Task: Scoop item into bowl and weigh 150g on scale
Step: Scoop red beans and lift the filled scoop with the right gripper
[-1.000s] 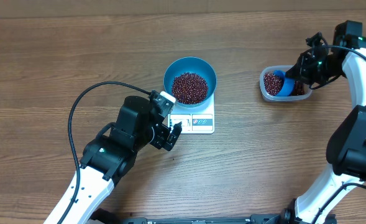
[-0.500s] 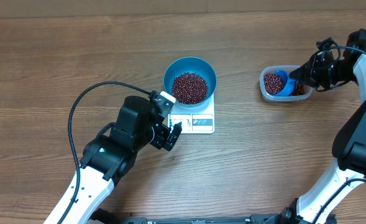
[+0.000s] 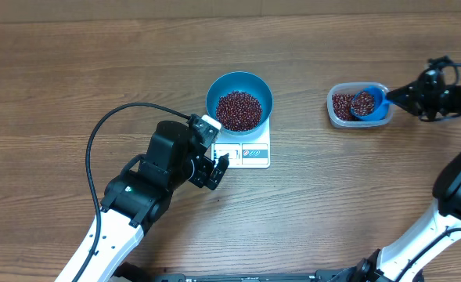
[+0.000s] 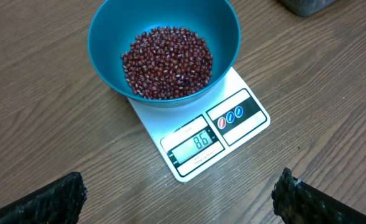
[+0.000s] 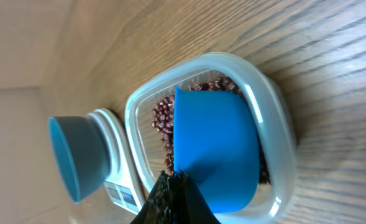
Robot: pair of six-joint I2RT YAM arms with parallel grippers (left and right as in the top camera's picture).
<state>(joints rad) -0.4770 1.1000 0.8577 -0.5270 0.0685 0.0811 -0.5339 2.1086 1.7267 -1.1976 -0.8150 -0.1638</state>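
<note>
The blue bowl stands on the white scale and holds a heap of dark red-brown beans. In the left wrist view the bowl and beans are straight ahead, and the scale has its display lit. My left gripper hovers open just left of the scale's front, its fingertips wide apart over bare wood. My right gripper is shut on the handle of a small blue scoop, which holds beans inside the clear tub.
More beans lie in the clear tub beside the scoop. The left arm's black cable loops over the table left of the scale. Bare wooden tabletop lies between the scale and the tub.
My right gripper has drawn back to the right, dragging the scoop from the tub's middle to its right side and tilting it with beans in it. The left arm has not moved.
</note>
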